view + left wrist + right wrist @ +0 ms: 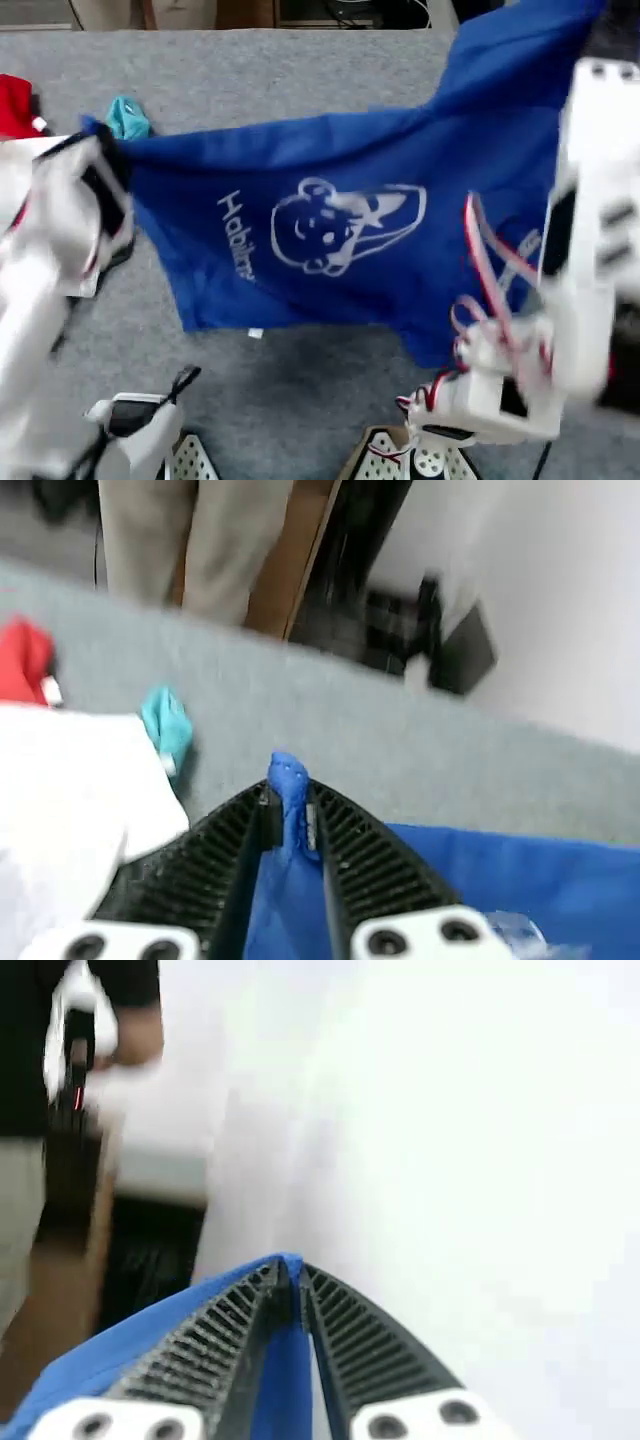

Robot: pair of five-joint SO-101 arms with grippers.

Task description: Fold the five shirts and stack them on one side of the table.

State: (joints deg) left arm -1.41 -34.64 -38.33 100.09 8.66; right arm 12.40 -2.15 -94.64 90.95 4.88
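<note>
Pinching opposite ends of the blue shirt [330, 240], the left hand [288, 805] and right hand [297, 1278] hold it stretched across mid-frame over the surface [250, 70], seemingly to spread it flat for folding.

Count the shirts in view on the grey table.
4: blue printed shirt stretched across the middle; white shirt, teal shirt and red shirt lying near the left edge. Another may be hidden.

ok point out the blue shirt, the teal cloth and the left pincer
blue shirt [330, 160], high view, plain blue above the print
teal cloth [127, 117], high view, middle of the bunch
left pincer [290, 792], left wrist view, between its fingertips
</note>
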